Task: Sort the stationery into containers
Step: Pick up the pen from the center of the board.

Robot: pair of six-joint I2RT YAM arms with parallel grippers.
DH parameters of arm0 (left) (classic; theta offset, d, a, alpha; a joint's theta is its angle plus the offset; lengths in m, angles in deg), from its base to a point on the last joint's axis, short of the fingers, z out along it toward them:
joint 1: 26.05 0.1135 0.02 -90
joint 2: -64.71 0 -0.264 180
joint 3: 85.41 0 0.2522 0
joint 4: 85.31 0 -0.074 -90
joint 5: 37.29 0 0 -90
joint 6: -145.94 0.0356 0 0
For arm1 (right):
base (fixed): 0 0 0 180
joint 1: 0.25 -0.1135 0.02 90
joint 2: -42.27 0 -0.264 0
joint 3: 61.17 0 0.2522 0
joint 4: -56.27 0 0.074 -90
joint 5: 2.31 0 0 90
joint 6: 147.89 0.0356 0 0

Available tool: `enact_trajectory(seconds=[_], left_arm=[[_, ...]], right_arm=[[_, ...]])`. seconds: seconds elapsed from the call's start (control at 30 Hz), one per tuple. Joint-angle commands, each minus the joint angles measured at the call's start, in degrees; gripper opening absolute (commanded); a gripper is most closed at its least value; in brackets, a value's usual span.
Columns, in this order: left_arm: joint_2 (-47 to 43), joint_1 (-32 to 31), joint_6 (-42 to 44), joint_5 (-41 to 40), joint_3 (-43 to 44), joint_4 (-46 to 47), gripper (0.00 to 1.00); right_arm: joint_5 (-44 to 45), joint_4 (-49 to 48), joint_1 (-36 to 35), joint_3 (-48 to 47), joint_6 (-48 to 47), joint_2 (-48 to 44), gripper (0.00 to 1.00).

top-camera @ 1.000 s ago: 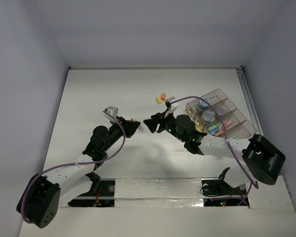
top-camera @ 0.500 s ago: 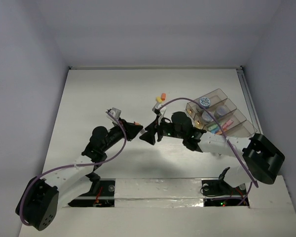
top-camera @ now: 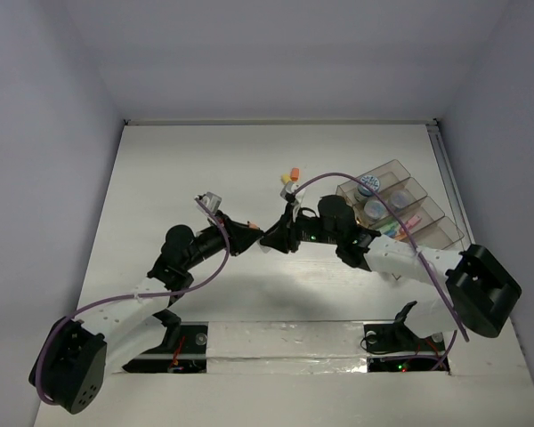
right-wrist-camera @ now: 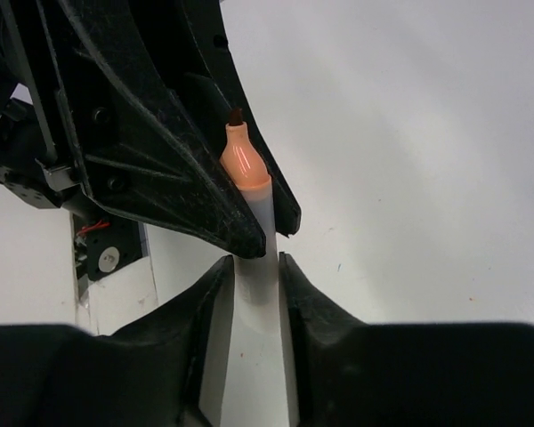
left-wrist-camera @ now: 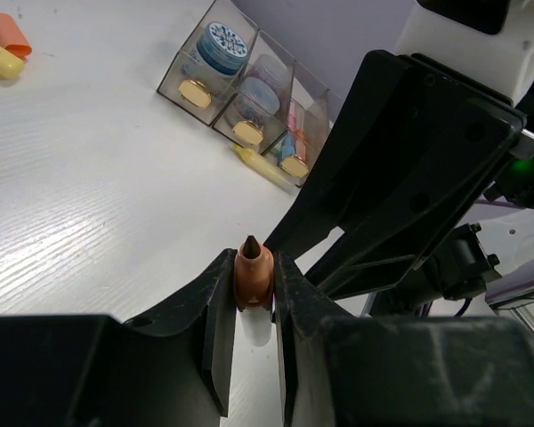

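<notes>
A pen with a white barrel [right-wrist-camera: 254, 294] and an orange tip [left-wrist-camera: 253, 271] hangs between both grippers above the table's middle. My left gripper [left-wrist-camera: 252, 267] is shut on the orange tip end. My right gripper [right-wrist-camera: 254, 267] faces it head-on, and its jaws touch the white barrel on both sides. From above, the left gripper [top-camera: 247, 235] and right gripper [top-camera: 272, 238] meet nose to nose. The smoky organiser tray [top-camera: 432, 237] at the right holds a blue-white tub [top-camera: 367, 185], a purple tub [top-camera: 374, 211] and coloured pens [top-camera: 393, 231].
A small orange piece [top-camera: 294, 173] and a yellow piece [top-camera: 286, 180] lie on the table just beyond the grippers. A yellow pen [left-wrist-camera: 262, 166] lies beside the tray [left-wrist-camera: 276, 76]. The right arm's purple cable [top-camera: 400, 233] arcs over the tray.
My right gripper moved a little to meet the left gripper, and its jaws narrowed onto the pen's white barrel. The left gripper kept its hold and edged slightly right.
</notes>
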State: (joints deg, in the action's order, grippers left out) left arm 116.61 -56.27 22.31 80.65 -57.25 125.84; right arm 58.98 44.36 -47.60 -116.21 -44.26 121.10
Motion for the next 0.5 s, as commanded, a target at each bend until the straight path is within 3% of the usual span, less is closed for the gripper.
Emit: enact_trajectory(seconds=[0.0, 0.27, 0.4, 0.47], left_arm=[[-0.13, 0.07, -1.53, 3.7, 2.22, 4.31, 0.0], [-0.22, 0.07, -3.2, 5.36, 1.96, 6.07, 0.0], [-0.66, 0.07, -4.43, 6.42, 1.69, 7.65, 0.0], [-1.01, 0.07, -4.78, 6.77, 1.78, 7.83, 0.0]], right_arm=[[-5.3, -6.58, -0.2, 0.31, 2.28, 0.54, 0.28], [-9.78, -12.73, -0.2, 1.11, 6.14, 2.73, 0.23], [-12.77, -14.76, 0.33, 0.85, 7.38, 4.84, 0.33], [-13.3, -16.68, 0.33, 1.2, 8.69, 5.19, 0.33]])
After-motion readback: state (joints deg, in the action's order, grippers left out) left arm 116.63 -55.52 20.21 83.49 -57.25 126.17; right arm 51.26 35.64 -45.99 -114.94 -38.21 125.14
